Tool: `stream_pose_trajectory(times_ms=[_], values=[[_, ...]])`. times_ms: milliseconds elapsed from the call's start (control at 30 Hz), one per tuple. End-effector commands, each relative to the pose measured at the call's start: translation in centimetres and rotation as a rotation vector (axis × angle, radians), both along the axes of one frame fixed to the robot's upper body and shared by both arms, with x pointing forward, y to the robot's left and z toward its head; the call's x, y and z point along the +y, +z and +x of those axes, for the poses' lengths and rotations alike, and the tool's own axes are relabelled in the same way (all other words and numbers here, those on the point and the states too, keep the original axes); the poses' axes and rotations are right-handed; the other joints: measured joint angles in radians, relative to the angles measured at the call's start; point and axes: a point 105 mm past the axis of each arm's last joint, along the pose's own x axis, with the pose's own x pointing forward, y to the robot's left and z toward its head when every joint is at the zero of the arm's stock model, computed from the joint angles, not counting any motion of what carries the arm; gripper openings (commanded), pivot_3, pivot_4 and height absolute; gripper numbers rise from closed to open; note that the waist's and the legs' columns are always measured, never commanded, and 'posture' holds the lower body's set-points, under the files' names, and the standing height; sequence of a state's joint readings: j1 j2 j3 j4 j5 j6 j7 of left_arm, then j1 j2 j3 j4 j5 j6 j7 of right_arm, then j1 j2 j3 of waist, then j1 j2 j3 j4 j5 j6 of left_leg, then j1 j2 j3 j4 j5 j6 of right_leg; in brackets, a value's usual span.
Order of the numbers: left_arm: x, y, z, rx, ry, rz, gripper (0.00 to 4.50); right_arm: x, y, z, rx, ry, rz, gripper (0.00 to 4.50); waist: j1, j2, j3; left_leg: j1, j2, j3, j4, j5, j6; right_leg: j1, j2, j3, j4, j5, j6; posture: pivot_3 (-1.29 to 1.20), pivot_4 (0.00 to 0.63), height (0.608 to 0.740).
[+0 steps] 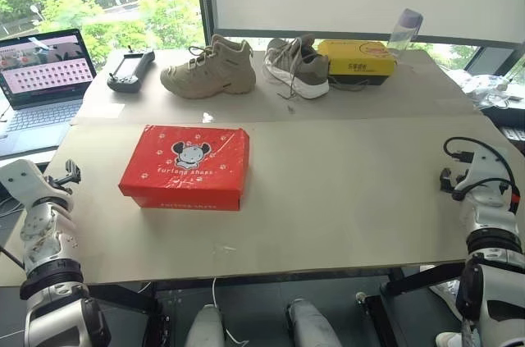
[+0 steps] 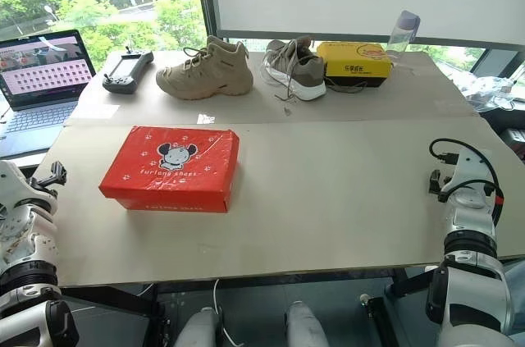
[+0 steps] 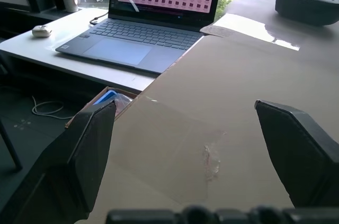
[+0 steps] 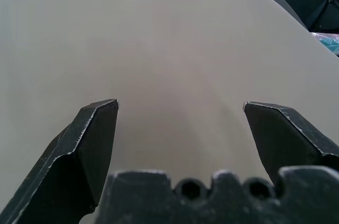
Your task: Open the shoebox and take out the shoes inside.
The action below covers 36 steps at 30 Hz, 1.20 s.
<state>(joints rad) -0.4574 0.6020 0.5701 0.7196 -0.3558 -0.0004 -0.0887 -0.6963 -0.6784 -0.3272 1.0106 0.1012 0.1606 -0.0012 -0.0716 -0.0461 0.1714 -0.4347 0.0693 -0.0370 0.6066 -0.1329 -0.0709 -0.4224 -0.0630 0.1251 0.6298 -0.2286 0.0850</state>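
red cardboard shoebox is lying closed, long axis crosswise, nearer our left gripper; both it and right gripper are gaping empty.

2 boxes: red, yellow; 2 shoes: boot, sneaker; 1 laptop.

a tan lace-up boot lies along the far side of the beige surface; just beside it sits a grey sneaker, and next to that a yellow box. a clear bottle stands behind the box; a black controller rests near the open laptop; a white mouse lies by the laptop.
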Motion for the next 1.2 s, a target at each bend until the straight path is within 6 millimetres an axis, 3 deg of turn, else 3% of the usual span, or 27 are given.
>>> stream_pose_trajectory(times_ms=[33,100,133,200,300,367,400,500,600,767,833,900,1033,1200], values=[[-0.8,1.4,1.0,-0.025,-0.059,0.036,4.50,0.7,2.4,1.2,-0.053,0.054,-0.041,4.46,0.000,0.000,0.000,0.000,0.000,0.000,0.000,0.000,0.000,0.000,0.000,0.000,0.000,0.000,0.000,0.00,0.150,0.712],[-4.5,2.4,3.2,-0.028,-0.352,0.095,4.50,5.9,5.2,3.9,-0.084,0.395,-0.079,4.46,-0.002,0.001,0.000,0.000,0.000,0.000,0.000,0.000,0.000,0.000,0.000,0.000,0.000,0.000,0.000,0.00,0.150,0.712],[-6.0,3.0,3.5,-0.022,-0.478,0.134,4.50,8.7,6.1,4.4,-0.079,0.561,-0.087,4.46,-0.005,0.002,0.001,0.000,0.000,0.000,0.000,0.000,0.000,0.000,0.000,0.000,0.000,0.000,0.000,0.00,0.150,0.712],[-7.1,3.5,3.4,-0.004,-0.609,0.187,4.50,11.9,6.6,4.1,-0.049,0.756,-0.078,4.46,-0.011,0.003,0.002,0.000,0.000,0.000,0.001,0.001,-0.001,-0.001,0.000,0.000,0.002,0.000,0.000,0.00,0.150,0.712],[-9.6,4.1,1.0,0.121,-1.004,0.238,4.50,19.9,5.7,-1.1,0.140,1.339,-0.074,4.46,-0.018,0.003,0.002,-0.001,0.001,-0.002,-0.001,0.001,-0.001,-0.002,0.001,-0.001,0.003,-0.001,-0.001,0.00,0.150,0.712],[-10.4,4.3,-0.4,0.201,-1.158,0.263,4.50,22.7,5.3,-4.0,0.204,1.553,-0.042,4.46,-0.019,0.003,0.002,-0.003,0.002,-0.004,-0.003,-0.002,-0.001,-0.004,0.002,-0.004,0.006,-0.004,-0.007,0.00,0.150,0.712],[-10.4,4.3,-1.0,0.246,-1.209,0.260,4.24,23.6,5.3,-4.6,0.211,1.607,-0.032,4.22,-0.019,0.003,0.002,-0.003,0.002,-0.004,-0.002,-0.006,-0.003,-0.005,0.002,-0.004,0.011,-0.008,-0.010,0.00,0.150,0.712],[-9.5,4.5,-2.7,0.392,-1.327,0.262,3.44,27.0,5.0,-4.0,0.190,1.680,-0.049,3.42,-0.020,0.004,0.003,-0.002,0.002,-0.004,0.000,-0.008,-0.002,-0.006,0.002,-0.004,0.015,-0.013,-0.009,0.00,0.150,0.712],[-8.9,4.7,-2.6,0.431,-1.332,0.269,2.35,28.7,4.3,-3.3,0.191,1.701,-0.061,2.42,-0.020,0.006,0.004,-0.001,0.002,-0.004,0.002,-0.006,-0.002,-0.006,0.002,-0.004,0.017,-0.014,-0.008,0.00,0.150,0.712],[-9.2,4.0,-2.0,0.506,-1.370,0.322,0.51,31.7,2.6,-0.3,0.218,1.646,-0.130,0.73,-0.007,0.004,0.004,0.000,0.002,-0.004,0.005,-0.004,-0.001,-0.004,0.002,-0.004,0.018,-0.015,-0.014,0.00,0.150,0.712],[-9.2,3.6,-1.8,0.527,-1.374,0.332,0.00,32.8,2.0,0.4,0.225,1.644,-0.164,0.06,-0.001,0.004,0.004,0.000,0.002,-0.004,0.005,-0.003,-0.001,-0.004,0.003,-0.004,0.018,-0.015,-0.014,0.00,0.150,0.712],[-9.3,3.3,-1.6,0.536,-1.374,0.342,0.00,33.5,1.7,1.0,0.220,1.641,-0.174,0.02,0.002,0.004,0.004,-0.001,0.002,-0.004,0.003,-0.003,-0.001,-0.006,0.003,-0.004,0.019,-0.013,-0.008,0.00,0.150,0.712],[-10.3,2.4,-0.8,0.541,-1.383,0.363,0.00,34.6,0.8,3.1,0.233,1.560,-0.229,0.02,0.003,0.004,0.004,-0.004,0.002,-0.004,0.001,-0.003,-0.001,-0.008,0.003,-0.004,0.019,-0.012,-0.010,0.00,0.150,0.712],[-14.2,1.7,0.4,0.490,-1.487,0.397,0.00,36.0,1.0,2.9,0.214,1.601,-0.175,0.02,0.002,0.004,0.004,-0.003,0.002,-0.004,0.004,-0.003,-0.001,-0.008,0.003,-0.005,0.021,-0.013,-0.007,0.00,0.150,0.712]])
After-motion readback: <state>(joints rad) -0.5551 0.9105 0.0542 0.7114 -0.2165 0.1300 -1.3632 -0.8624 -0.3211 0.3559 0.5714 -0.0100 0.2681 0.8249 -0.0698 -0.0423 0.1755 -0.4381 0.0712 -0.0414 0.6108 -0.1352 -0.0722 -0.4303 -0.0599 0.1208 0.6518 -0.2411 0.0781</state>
